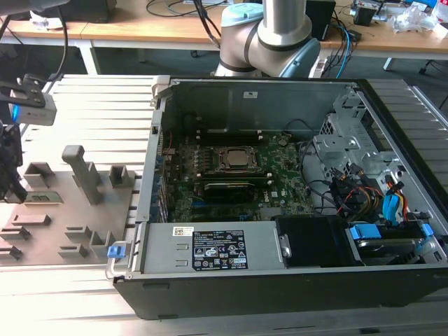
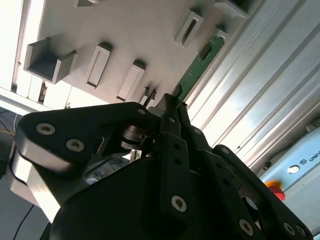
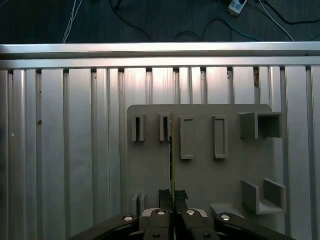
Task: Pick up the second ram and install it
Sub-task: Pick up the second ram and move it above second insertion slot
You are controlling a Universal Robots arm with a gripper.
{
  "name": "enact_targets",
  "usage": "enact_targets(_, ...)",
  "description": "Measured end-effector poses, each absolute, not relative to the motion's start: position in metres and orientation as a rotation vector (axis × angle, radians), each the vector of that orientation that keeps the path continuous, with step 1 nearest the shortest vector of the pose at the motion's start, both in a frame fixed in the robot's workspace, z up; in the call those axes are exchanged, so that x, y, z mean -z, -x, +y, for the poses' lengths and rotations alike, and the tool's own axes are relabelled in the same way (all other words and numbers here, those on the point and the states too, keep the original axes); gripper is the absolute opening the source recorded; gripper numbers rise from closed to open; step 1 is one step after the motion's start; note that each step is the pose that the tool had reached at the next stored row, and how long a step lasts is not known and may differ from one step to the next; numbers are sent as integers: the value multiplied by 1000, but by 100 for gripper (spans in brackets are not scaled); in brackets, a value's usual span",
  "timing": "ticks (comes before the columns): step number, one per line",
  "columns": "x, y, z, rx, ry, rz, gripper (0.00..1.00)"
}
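Your claw (image 2: 172, 106) is clenched on the second ram (image 2: 196, 70). In the second wrist view the black fingers (image 2: 170, 150) pinch one end of the green stick. The rest of it juts out beyond the tips, its small dark chips turned toward the camera. The first wrist view shows the same grip edge-on, with the board a thin line running straight out from between the pads (image 3: 181, 195). Behind the stick lies the grey fixture plate (image 3: 200, 185) with its slotted blocks, resting on the ribbed aluminium table (image 3: 75, 150). The stick passes just beside one of the narrow slots. I judge it is out of its holder and free of the plate, though the pictures do not settle how high it rides. In the exterior view your claw sits at the exterior view's left edge, over the plate. It is well apart from the open computer case (image 1: 210, 98), whose motherboard (image 1: 280, 185) lies uncovered inside. So the pick looks done, or very nearly. The carry across to the case and the seating of the stick in a memory slot are all left to do. I cannot tell which slot is free, or whether another stick is already seated.
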State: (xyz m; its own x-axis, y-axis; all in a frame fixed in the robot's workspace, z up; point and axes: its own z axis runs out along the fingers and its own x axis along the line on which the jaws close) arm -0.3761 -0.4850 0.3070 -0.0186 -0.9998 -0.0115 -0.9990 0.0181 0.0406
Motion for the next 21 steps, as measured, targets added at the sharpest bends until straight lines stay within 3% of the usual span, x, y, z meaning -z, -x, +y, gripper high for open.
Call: enact_targets(21, -364, 376, -485, 58, -2186, -2227, 14)
